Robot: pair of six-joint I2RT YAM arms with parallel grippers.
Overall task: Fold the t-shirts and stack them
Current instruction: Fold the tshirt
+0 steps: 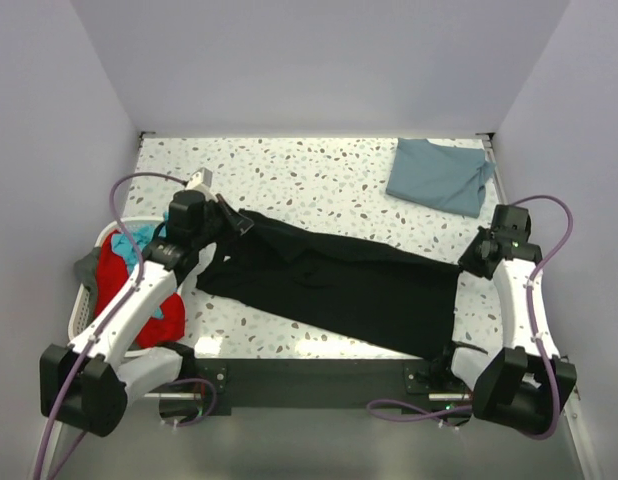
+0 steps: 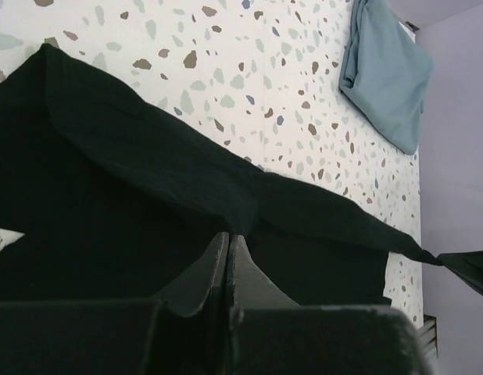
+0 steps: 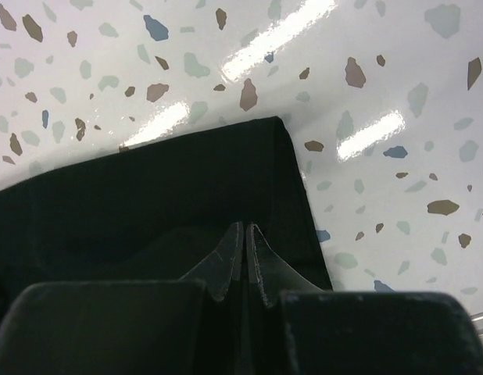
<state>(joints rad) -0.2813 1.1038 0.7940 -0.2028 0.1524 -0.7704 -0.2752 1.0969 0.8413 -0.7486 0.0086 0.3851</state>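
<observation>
Speckled tabletop point(image 1: 319, 170); black tee point(image 1: 339, 285) stretched across

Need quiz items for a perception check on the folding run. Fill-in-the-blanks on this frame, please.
The tee that the left gripper and right gripper are both shut on is ___ in colour.
The blue tee lies at the far ___ corner.
The red cloth sits in the white ___.
Missing words: black; right; basket.
</observation>
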